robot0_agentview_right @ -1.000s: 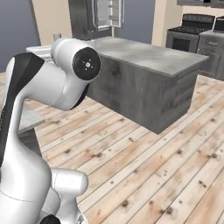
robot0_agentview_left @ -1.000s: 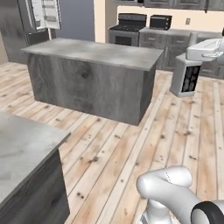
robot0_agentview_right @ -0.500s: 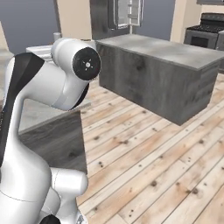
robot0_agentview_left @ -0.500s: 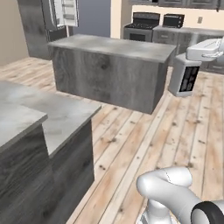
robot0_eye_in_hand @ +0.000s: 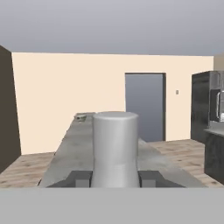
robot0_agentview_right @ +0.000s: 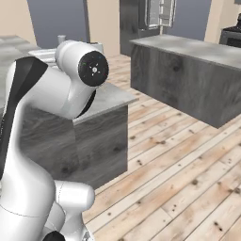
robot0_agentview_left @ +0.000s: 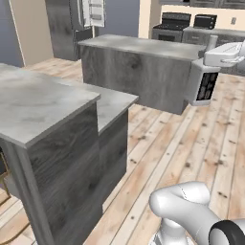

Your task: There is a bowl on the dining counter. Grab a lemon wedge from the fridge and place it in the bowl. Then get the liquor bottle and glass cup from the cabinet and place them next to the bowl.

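Note:
In the hand view my gripper [robot0_eye_in_hand: 115,178] is shut on the glass cup [robot0_eye_in_hand: 115,148], a pale straight-sided cylinder standing upright between the two dark fingertips [robot0_eye_in_hand: 78,178]. Beyond the cup the dining counter [robot0_eye_in_hand: 74,153] runs away from the hand. A small pale shape at its far end looks like the bowl [robot0_eye_in_hand: 80,117]. The same counter is close on the left in the left base view [robot0_agentview_left: 43,103] and behind my arm in the right base view [robot0_agentview_right: 110,96]. The dark fridge [robot0_agentview_left: 67,24] stands at the back with one door open [robot0_agentview_left: 94,12].
A grey island [robot0_agentview_left: 143,52] stands across the wood floor [robot0_agentview_left: 191,143], between the counter and a black stove [robot0_agentview_left: 170,24] at the back wall. The island is also seen in the right base view [robot0_agentview_right: 188,52]. Open floor lies between counter and island.
The whole scene has shifted in both base views as the base moved. The dining counter now sits much nearer and larger. The arm's pose looks the same.

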Robot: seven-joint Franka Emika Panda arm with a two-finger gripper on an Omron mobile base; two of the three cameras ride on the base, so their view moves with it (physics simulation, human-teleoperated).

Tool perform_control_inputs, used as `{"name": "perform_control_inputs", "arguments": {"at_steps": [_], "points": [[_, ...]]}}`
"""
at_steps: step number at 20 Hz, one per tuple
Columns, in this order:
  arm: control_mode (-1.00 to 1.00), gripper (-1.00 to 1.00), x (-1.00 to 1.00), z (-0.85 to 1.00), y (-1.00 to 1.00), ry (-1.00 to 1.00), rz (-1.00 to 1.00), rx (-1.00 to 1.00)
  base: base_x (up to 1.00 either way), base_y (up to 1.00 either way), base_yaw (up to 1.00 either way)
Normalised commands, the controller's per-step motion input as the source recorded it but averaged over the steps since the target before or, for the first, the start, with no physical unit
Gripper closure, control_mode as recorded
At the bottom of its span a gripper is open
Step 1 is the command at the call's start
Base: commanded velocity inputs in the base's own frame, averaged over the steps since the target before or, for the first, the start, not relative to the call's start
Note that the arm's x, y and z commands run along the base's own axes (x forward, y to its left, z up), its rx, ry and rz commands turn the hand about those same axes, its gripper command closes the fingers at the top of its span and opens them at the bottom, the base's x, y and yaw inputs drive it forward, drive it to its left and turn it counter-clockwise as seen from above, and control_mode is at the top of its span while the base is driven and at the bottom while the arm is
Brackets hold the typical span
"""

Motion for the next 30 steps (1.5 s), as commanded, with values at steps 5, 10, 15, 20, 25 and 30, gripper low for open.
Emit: {"name": "perform_control_inputs", "arguments": {"at_steps": [5, 10, 15, 20, 25, 30], "points": [[1.00, 1.00, 0.00, 0.00, 0.00, 0.00, 0.00, 0.00, -0.68, 1.00, 0.11], [1.00, 1.00, 0.00, 0.00, 0.00, 0.00, 0.00, 0.00, 0.04, 1.00, 0.00], [1.00, 1.00, 0.00, 0.00, 0.00, 0.00, 0.00, 0.00, 0.38, 1.00, -0.05], [1.00, 1.00, 0.00, 0.00, 0.00, 0.00, 0.00, 0.00, 0.33, 1.00, -0.05], [1.00, 1.00, 0.00, 0.00, 0.00, 0.00, 0.00, 0.00, 0.14, 1.00, -0.01], [1.00, 1.00, 0.00, 0.00, 0.00, 0.00, 0.00, 0.00, 0.05, 1.00, 0.00]]}}
